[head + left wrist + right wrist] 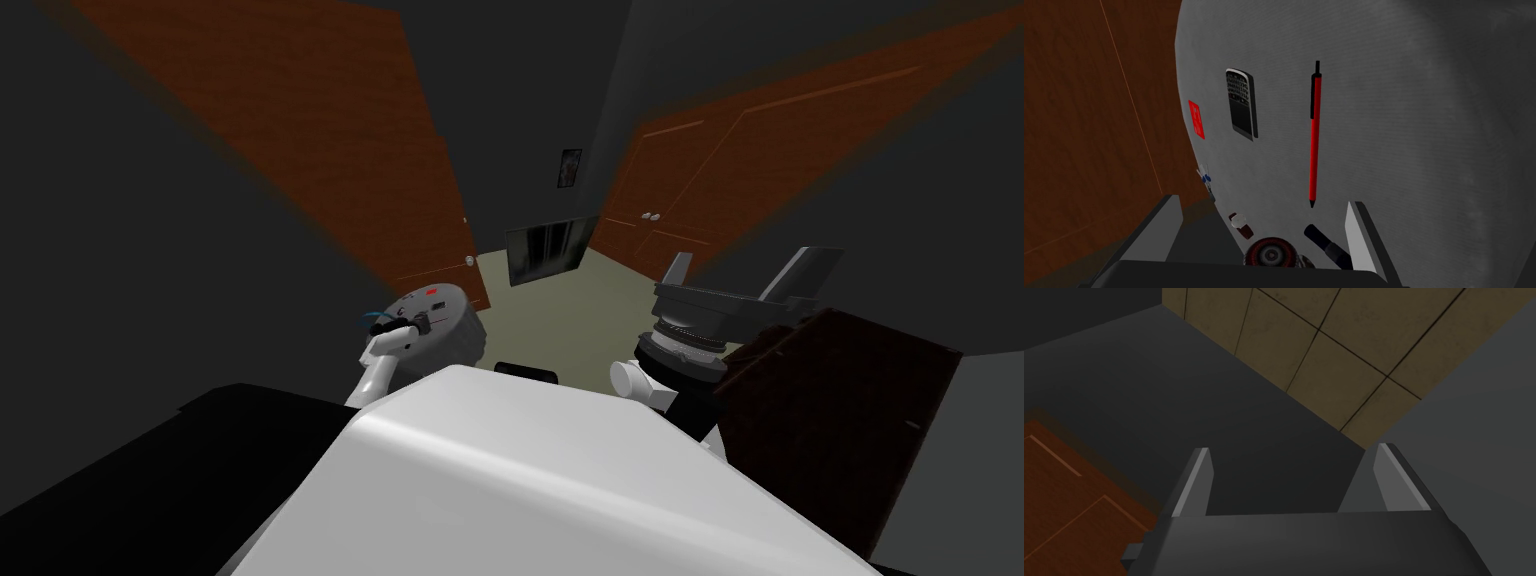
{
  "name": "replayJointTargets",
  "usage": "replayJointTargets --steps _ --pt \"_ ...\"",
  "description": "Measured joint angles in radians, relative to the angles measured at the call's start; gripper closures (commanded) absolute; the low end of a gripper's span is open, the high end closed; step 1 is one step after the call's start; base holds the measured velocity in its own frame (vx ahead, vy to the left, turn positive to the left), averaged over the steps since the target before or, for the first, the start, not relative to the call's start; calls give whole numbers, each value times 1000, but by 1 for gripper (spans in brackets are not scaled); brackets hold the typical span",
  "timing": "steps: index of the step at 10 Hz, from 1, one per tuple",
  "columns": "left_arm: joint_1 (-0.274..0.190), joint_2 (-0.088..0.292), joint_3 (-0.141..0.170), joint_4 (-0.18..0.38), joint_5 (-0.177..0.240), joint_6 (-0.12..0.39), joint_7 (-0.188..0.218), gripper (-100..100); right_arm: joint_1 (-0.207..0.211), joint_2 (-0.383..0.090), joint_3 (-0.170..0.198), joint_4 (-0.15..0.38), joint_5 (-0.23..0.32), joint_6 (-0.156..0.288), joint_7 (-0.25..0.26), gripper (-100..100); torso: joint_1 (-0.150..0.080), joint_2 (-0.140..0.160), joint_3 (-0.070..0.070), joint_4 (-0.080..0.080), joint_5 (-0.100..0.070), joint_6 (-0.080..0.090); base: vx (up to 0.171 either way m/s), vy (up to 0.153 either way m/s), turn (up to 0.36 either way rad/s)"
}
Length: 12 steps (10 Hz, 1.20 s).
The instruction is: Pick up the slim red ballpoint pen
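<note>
Red and slim, the ballpoint pen [1313,135] lay flat on the round grey table [1424,150], whose top showed a fine, cloth-like grain. Its straight barrel carried a black clip and a black button at the far end and narrowed to a dark point at the near end. That point lay just ahead of the left jaws, which stood open and empty. It sat within the gap between their two pale, blade-shaped fingers [1360,235], nearer the one beside a dark cylinder [1324,242].

Beside the pen, apart from it, lay a dark rectangular phone [1242,102] with a keypad, and beyond that a small flat red card [1197,119] near the table's rim. Close to the jaws sat a watch [1240,224] with a brown strap and a round disc [1270,252] patterned in red and black. Past the rim ran a brown door [1084,125] with wood grain.

In the head view the table sat left of centre. The right jaws were raised right of centre, spread open with nothing between them, above a dark brown cabinet [840,410] at lower right.
</note>
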<state>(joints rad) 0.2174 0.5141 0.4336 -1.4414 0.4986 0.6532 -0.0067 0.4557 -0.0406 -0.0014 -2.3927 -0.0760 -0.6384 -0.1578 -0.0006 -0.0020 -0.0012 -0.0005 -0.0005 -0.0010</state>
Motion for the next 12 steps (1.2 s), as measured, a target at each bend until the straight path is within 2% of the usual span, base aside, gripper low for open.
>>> replayJointTargets --steps 5,7,12 --pt "-49 30 38 115 28 146 -37 -100 0 0 0 0 0 0 0 0 2 0 0 0 0 0 65 0 -52" --pt "-77 43 47 189 40 189 -58 -100 0 0 0 0 0 0 0 0 2 -1 0 0 0 0 68 19 -50" --pt "-113 62 73 288 54 314 -97 -100 0 0 0 0 0 0 0 0 2 1 0 0 1 0 69 23 -38"
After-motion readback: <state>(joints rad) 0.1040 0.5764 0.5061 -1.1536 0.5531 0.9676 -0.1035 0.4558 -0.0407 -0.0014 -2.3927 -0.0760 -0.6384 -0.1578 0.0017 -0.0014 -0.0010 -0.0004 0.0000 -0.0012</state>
